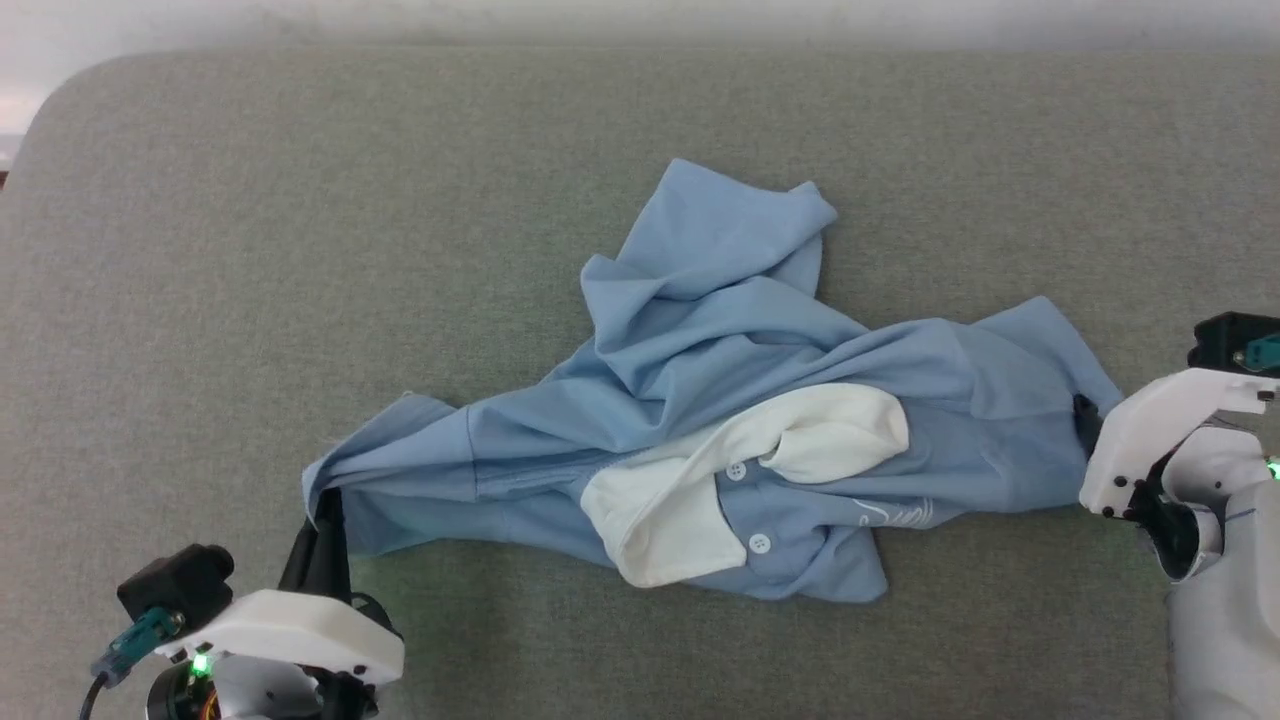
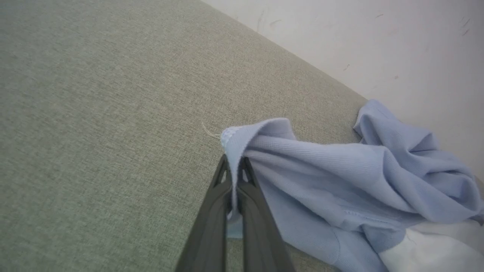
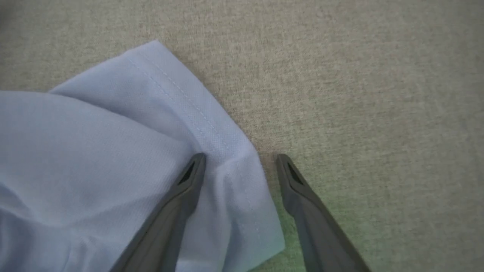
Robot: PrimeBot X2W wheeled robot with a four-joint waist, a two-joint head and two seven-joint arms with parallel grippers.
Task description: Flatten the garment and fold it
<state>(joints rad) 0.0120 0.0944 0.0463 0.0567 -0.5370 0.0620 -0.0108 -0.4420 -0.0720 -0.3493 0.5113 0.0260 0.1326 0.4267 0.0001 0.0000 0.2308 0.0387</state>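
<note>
The garment (image 1: 700,400), a light blue polo shirt with a white collar and small buttons, lies crumpled across the middle of the grey surface. My left gripper (image 1: 322,520) is shut on its left corner; in the left wrist view the blue hem (image 2: 242,143) is pinched between the two dark fingers (image 2: 234,166). My right gripper (image 1: 1085,425) is at the shirt's right edge. In the right wrist view it (image 3: 240,156) stands open, straddling a hemmed corner (image 3: 234,162), one finger (image 3: 189,181) resting on the cloth and the other on the bare surface.
A grey fabric-covered table (image 1: 300,250) extends all around the shirt, with a rounded corner at the far left. A pale wall (image 2: 378,45) runs behind its far edge.
</note>
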